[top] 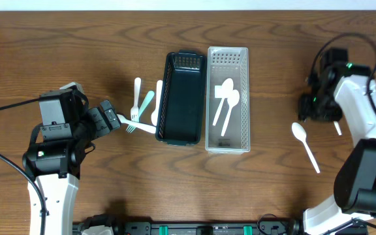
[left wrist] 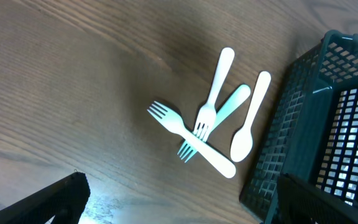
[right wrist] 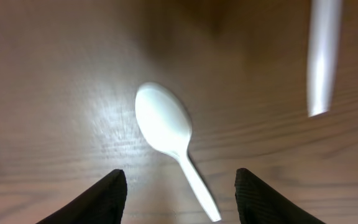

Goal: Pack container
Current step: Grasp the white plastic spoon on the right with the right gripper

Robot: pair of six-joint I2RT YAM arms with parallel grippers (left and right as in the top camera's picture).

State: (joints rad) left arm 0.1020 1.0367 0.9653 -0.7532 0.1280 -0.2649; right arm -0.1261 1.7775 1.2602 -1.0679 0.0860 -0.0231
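Crossed forks (left wrist: 197,140) lie beside the dark basket (left wrist: 316,124) under the open left end effector (left wrist: 179,199). The right end effector (right wrist: 179,177), partly open, hovers over a lone spoon (right wrist: 163,121).

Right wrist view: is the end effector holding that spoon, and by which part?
Nothing held. The right end effector is open over the spoon, which lies on the table.
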